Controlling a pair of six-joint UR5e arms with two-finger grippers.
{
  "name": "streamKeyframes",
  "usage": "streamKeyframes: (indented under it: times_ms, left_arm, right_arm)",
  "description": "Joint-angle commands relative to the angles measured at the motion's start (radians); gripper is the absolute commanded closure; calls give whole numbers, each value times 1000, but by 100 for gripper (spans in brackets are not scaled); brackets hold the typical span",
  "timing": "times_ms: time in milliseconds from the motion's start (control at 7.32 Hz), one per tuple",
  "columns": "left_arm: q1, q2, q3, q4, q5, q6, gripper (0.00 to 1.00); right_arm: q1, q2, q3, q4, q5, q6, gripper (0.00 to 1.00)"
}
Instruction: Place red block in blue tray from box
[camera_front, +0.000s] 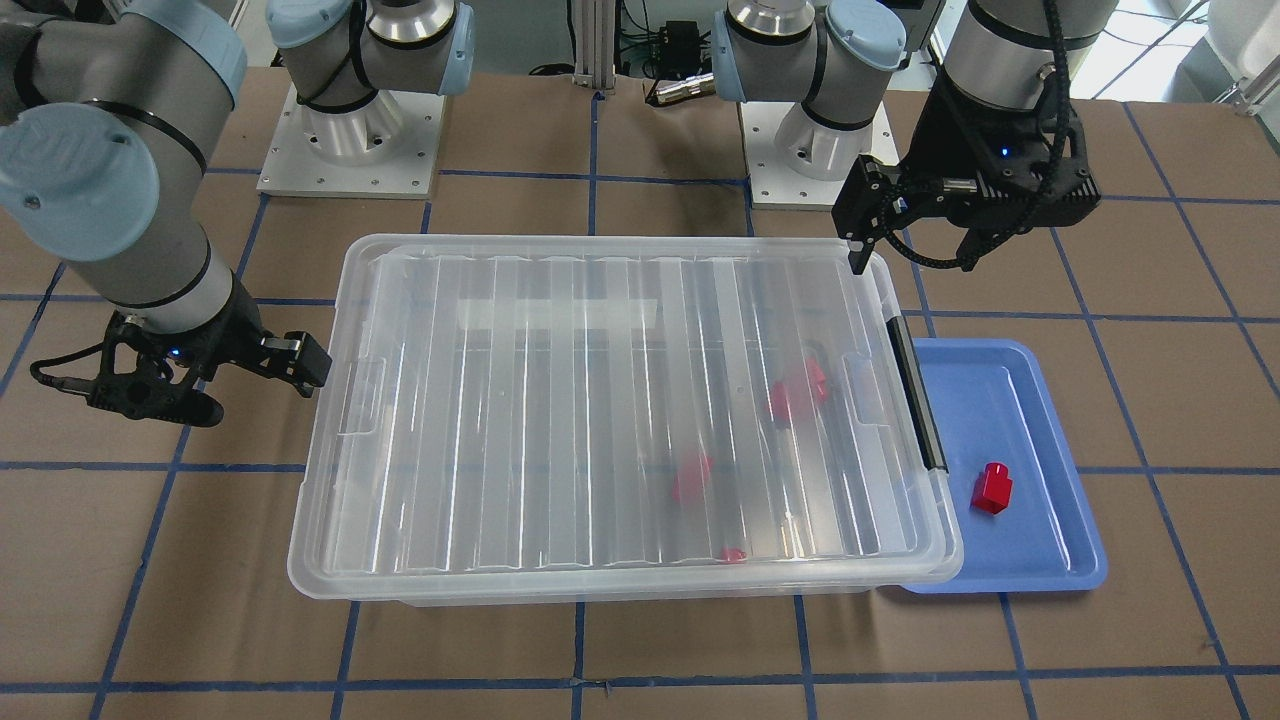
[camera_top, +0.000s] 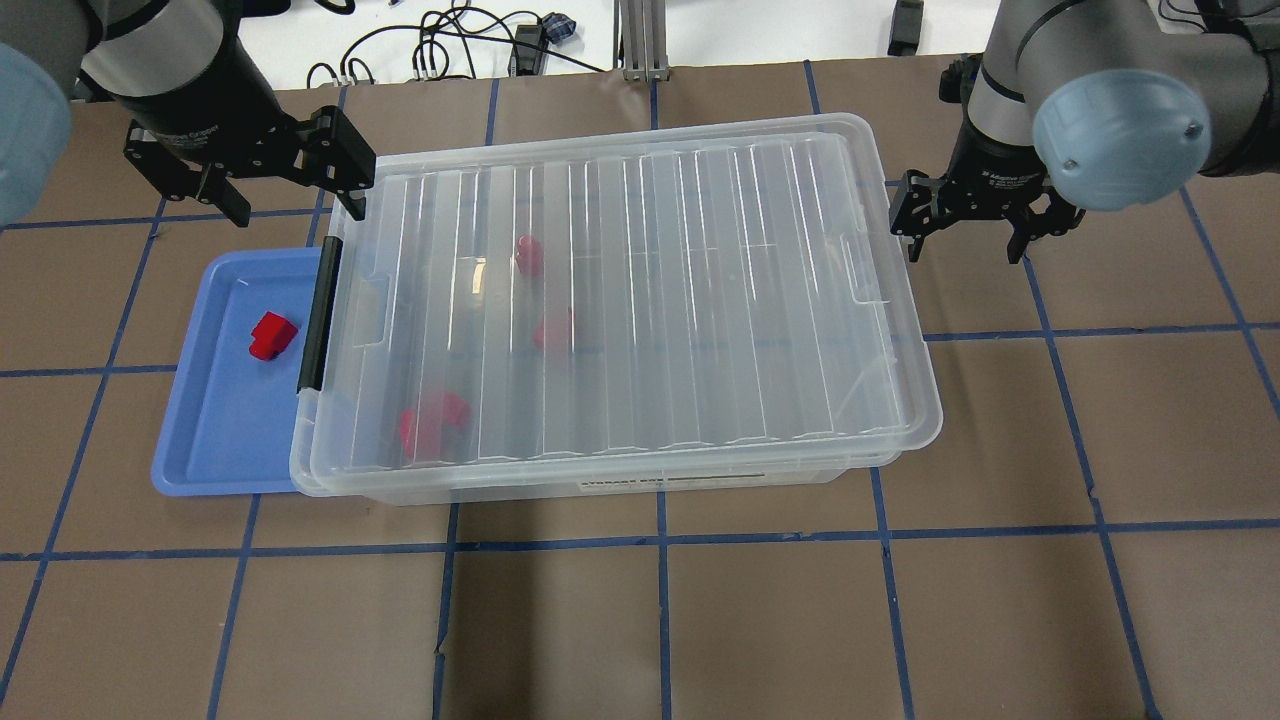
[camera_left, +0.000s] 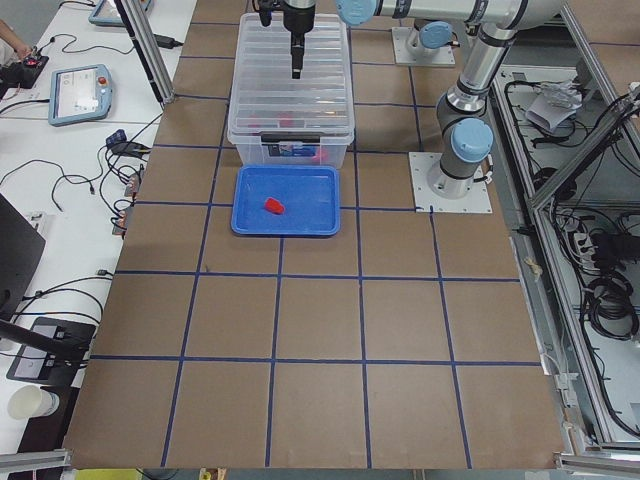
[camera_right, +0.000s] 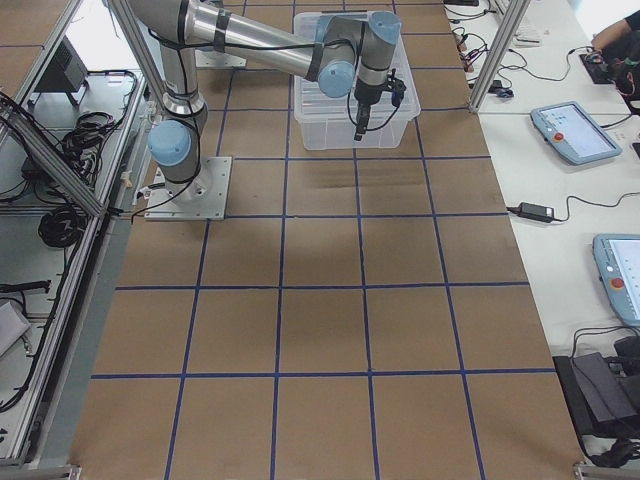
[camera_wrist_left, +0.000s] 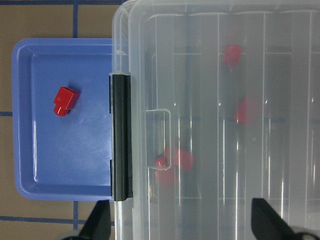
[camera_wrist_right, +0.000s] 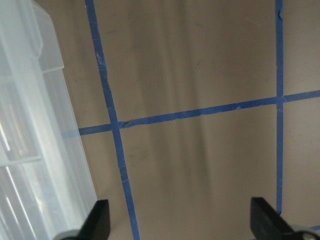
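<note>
Lidded box (camera_top: 650, 300), red pieces (camera_top: 433, 424) inside, under my wide left claw (camera_top: 295, 195); block (camera_top: 271, 335) in tray (camera_top: 220, 430); right claw (camera_top: 965, 245) wide, over table (camera_top: 1050, 450).

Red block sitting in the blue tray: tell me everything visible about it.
The red block is small and bright red, plastic by its look: a boxy body with a short round stud at one end. It lies on its side on the floor of the blue tray, with the stud pointing roughly toward the robot. It sits clear of the tray's rim and of the box beside it. Only the tray touches it.
</note>
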Motion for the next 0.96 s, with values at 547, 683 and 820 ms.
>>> streamKeyframes:
  times_ms: [547,683,820]
  left_arm:
    - [-1,-2,-2,2,5,0,0]
    - [-1,-2,-1,8,12,3,0]
    - [-3,0,-1,10,37,0,0]
  right_arm:
    - [11,-225,12,227,106,31,0]
    - [33,-245,14,232,100,47,0]
    - [41,-263,14,263,92,131,0]
